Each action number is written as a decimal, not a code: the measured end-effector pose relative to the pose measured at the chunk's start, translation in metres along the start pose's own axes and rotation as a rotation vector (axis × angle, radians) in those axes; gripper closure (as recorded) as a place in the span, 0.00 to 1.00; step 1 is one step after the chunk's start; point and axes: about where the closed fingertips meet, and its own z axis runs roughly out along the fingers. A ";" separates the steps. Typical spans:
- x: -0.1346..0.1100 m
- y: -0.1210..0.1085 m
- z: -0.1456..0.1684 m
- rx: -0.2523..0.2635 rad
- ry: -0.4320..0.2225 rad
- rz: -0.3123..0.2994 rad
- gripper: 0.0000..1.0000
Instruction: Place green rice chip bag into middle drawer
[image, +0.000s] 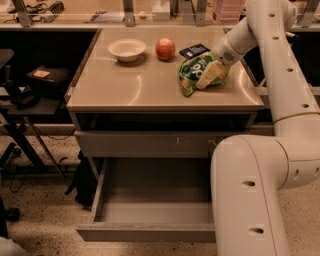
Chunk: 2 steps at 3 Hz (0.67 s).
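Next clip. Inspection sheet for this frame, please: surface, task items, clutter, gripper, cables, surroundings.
Surface: tan cabinet top, smooth, no spills seen.
Job's things: crinkly green rice chip bag lies on the top's right side; wide grey-brown middle drawer is pulled out below, its visible part bare.
Clutter: white round bowl, red apple and small dark flat packet along the back.
Grippers: gripper is at the bag's right end, down at the cabinet top.
Cables: dark cords on the floor at left.
Surroundings: closed grey drawer front with pale scratches; black side stand; black bag on the floor.
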 end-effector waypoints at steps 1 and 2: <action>0.000 0.000 0.000 0.000 0.000 0.000 0.65; -0.002 0.000 -0.003 0.000 0.000 0.000 0.88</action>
